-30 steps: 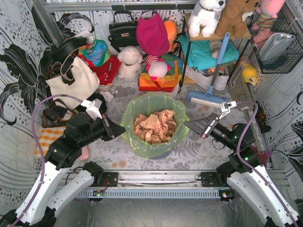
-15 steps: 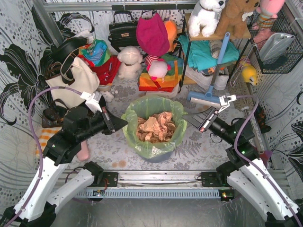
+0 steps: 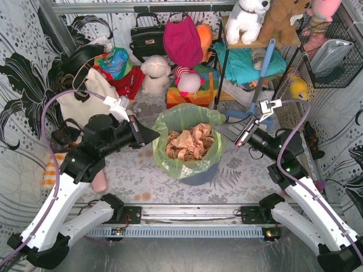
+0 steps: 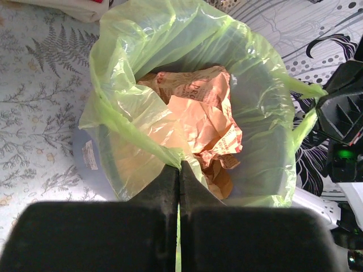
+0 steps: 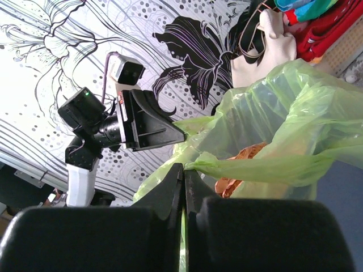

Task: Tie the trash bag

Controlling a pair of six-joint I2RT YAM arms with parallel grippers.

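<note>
a: pinching the trash bag (image 3: 170,161) on both sides, are they?

b: yes. the left claw (image 3: 155,135) is clenched on a fold of the green rim. in its wrist view the tips meet with the thin film caught between them.

a: and the other one?

b: the right claw (image 3: 218,128) is clenched on the opposite edge, with a stretched strip of plastic running out from its tips.

a: where does the bag sit?

b: between the two claws, inside the blue bin (image 3: 201,177) on the desk (image 3: 136,175). its mouth gapes open, and the crumpled brown paper (image 3: 190,141) lies just beyond and below each claw's tips. the bin's wall shows under the bag, nearer the right claw.
</note>
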